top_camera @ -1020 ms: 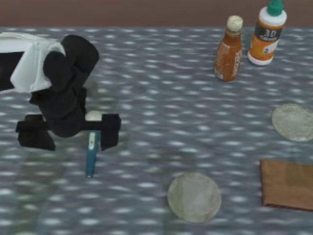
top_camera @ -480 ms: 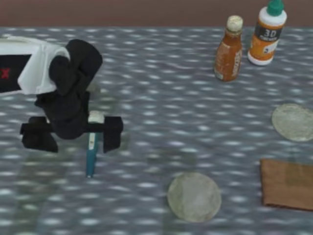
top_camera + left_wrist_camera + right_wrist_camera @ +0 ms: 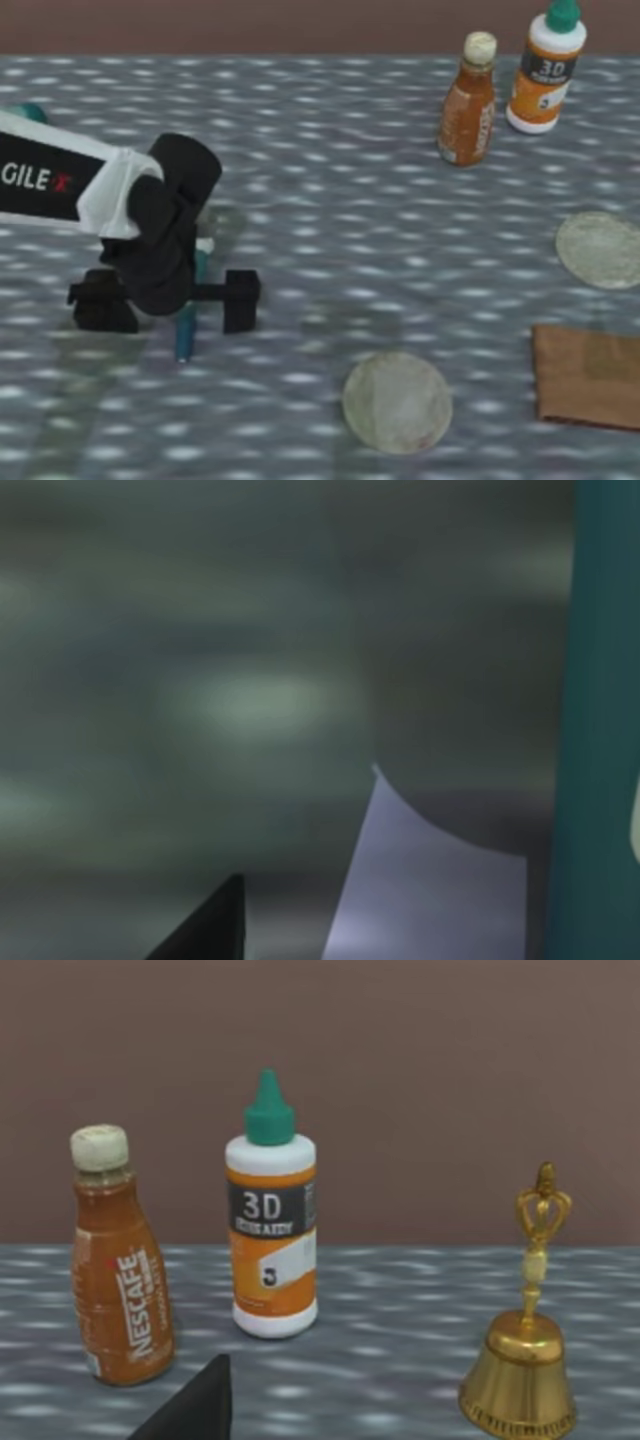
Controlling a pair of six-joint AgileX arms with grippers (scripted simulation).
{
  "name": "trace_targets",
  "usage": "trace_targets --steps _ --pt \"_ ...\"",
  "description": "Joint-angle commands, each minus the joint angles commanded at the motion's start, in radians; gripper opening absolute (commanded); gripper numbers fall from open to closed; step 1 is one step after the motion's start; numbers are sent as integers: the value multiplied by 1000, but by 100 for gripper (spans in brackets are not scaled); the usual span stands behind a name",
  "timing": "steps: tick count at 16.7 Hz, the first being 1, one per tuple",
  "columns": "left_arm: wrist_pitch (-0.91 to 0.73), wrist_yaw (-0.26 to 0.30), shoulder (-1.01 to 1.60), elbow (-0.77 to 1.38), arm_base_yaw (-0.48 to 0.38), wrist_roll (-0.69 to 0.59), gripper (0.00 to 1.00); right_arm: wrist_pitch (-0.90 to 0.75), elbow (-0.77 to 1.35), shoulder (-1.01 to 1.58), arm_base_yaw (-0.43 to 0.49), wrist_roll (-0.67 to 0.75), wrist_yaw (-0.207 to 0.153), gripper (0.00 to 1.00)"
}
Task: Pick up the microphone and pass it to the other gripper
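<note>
Left gripper (image 3: 165, 303) low over table (image 3: 330, 180), jaws spread wide, microphone (image 3: 186, 330) lying between them unclamped, round coaster (image 3: 397, 402) and orange Nescafe bottle (image 3: 468, 100) well outside, nothing blocking.

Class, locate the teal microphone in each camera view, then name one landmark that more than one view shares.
Top view: microphone lies at the table's left, between the open left hand's fingers.
Left wrist view: teal handle fills one edge.
Right wrist view: not in it.
Shared landmark: Nescafe bottle, top and right wrist views.

Orange Nescafe bottle (image 3: 122, 1265), white glue bottle (image 3: 272, 1230) with green cap, brass bell (image 3: 521, 1355), speckled grey table (image 3: 380, 1290)
</note>
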Motion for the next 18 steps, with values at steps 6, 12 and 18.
trace_targets --steps 6,12,18 --pt "7 0 7 -3 0 0 85 0 0 0 0 0 0 100" --pt "7 0 7 -3 0 0 40 0 0 0 0 0 0 100" --pt "7 0 7 -3 0 0 0 0 0 0 0 0 0 100"
